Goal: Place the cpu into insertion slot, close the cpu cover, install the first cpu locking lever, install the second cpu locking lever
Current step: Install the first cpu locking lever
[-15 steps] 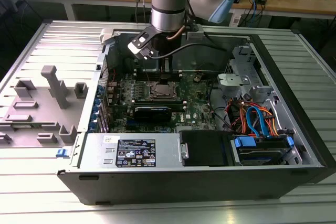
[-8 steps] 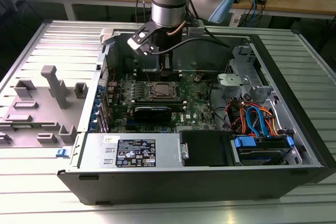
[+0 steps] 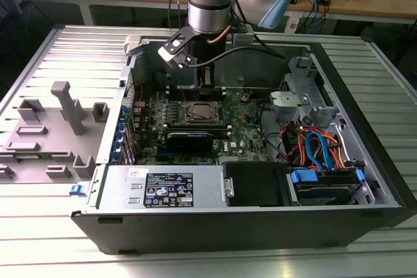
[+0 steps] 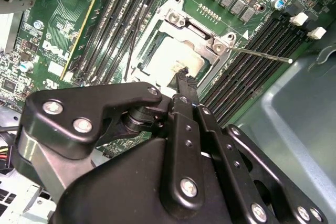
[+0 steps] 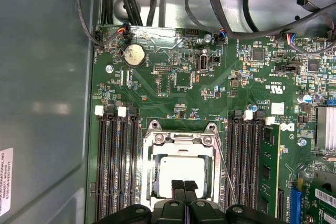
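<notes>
The cpu [image 5: 181,169] lies flat in the insertion slot [image 5: 155,195], its dull silver top showing through the window of the cpu cover [image 5: 181,140]. The cover lies down flat over the socket. My gripper [image 5: 184,184] hangs just above the cpu, black fingers pressed together with nothing between them. In the second wrist view the fingertips [image 4: 184,74] sit over the cpu [image 4: 168,59]. A thin locking lever [image 4: 260,54] sticks out sideways from the socket over the memory slots. In the exterior view the gripper [image 3: 207,89] is over the socket [image 3: 199,113].
Long black memory slots [image 5: 113,166] flank the socket on both sides. A black card [image 3: 189,139] lies in front of the socket. The case wall [image 5: 42,103] stands close by. Cables [image 3: 313,144], a drive bay [image 3: 326,180] and the power supply [image 3: 166,187] fill the case's front.
</notes>
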Motion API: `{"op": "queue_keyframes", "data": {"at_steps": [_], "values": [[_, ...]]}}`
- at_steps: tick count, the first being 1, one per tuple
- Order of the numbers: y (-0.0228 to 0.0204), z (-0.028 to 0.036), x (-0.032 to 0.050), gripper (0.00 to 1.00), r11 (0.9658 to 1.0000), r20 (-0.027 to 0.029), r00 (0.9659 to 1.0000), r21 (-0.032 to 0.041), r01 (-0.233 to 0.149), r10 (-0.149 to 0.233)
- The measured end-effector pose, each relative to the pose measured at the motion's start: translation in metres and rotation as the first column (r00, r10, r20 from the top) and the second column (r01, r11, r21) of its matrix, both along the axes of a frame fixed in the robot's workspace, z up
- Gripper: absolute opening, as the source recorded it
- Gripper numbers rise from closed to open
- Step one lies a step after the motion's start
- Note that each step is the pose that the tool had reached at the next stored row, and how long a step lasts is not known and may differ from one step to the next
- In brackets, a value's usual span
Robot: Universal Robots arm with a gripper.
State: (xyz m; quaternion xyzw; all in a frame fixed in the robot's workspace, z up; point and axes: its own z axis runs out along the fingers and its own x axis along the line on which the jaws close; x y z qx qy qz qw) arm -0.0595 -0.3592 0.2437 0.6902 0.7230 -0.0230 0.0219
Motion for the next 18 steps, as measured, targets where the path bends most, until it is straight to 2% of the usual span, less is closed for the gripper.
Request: {"op": "queue_keyframes", "data": {"at_steps": [5, 7, 10, 12, 14, 15, 16, 18], "values": [[0.0000, 0.0008, 0.0000, 0.11, 1.0000, 0.0000, 1.0000, 0.0001, -0.009, 0.009], [0.0000, 0.0009, 0.0000, 0.11, 0.9984, 0.0000, 0.9984, 0.0001, -0.057, 0.057], [0.0000, 0.0008, 0.0000, 0.11, 0.9937, 0.0000, 0.9937, 0.0001, -0.112, 0.112], [-0.0001, 0.0020, -0.0001, 0.11, 0.9873, -0.0004, 0.9873, -0.0003, -0.159, 0.159], [0.0000, 0.0033, -0.0001, 0.11, 0.9846, -0.0001, 0.9846, 0.0000, -0.175, 0.175], [0.0000, 0.0052, -0.0001, 0.11, 0.9814, -0.0001, 0.9814, 0.0000, -0.192, 0.192], [0.0000, 0.0053, -0.0001, 0.11, 0.9767, 0.0002, 0.9767, 0.0003, -0.215, 0.215], [0.0000, 0.0054, -0.0001, 0.11, 0.9631, 0.0000, 0.9631, 0.0001, -0.269, 0.269]]}}
